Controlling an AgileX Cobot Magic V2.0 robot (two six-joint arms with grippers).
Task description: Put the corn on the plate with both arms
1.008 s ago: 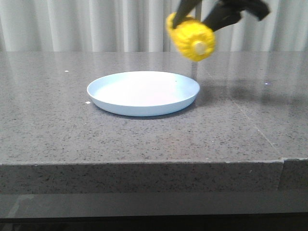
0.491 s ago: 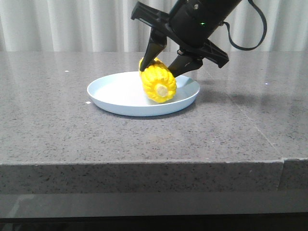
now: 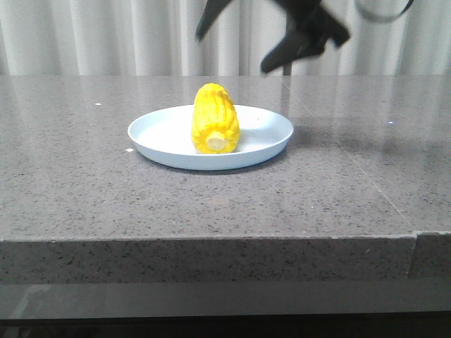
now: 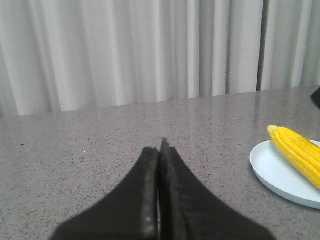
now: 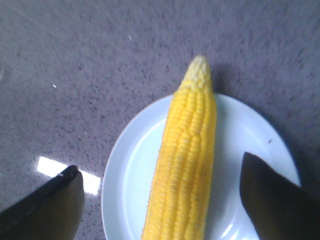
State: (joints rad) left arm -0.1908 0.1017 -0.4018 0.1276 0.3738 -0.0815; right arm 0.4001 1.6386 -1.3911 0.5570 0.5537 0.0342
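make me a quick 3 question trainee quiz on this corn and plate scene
1. True or false: the corn lies on the plate.
2. Which gripper has its fingers shut? A. left B. right
3. Fill in: in the front view, the cob's stub end points toward the ____.

Key:
1. True.
2. A: the left gripper is shut on nothing, while the right gripper is open, with the corn no longer between its fingers.
3. Camera.

Left gripper (image 4: pixel 159 150) fingers pressed together; corn (image 4: pixel 299 152) lying on plate (image 4: pixel 272 170).
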